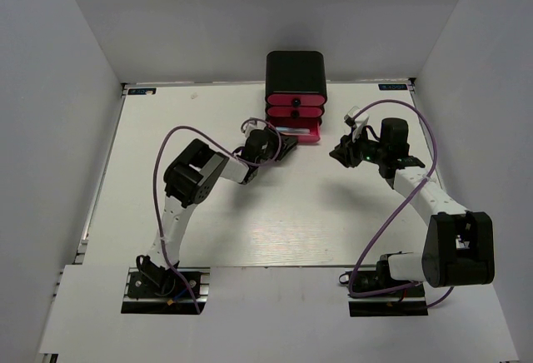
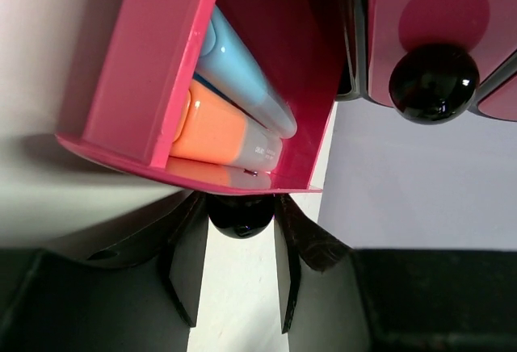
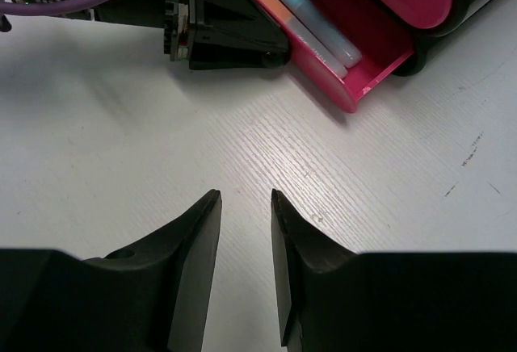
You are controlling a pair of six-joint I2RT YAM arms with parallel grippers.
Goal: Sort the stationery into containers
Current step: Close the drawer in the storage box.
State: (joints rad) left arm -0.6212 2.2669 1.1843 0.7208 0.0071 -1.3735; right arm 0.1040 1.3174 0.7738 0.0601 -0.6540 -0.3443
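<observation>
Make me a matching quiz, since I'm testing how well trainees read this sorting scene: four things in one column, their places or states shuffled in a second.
Things
1. left gripper
2. right gripper
3. light blue marker
4. middle drawer

States
A. pushed shut in the black case
B. open, holding nothing, above the table
C. lying in the pulled-out bottom drawer, beside an orange marker
D. closed on the bottom drawer's knob

Pairs: 1-D, 2-B, 3-C, 4-A
</observation>
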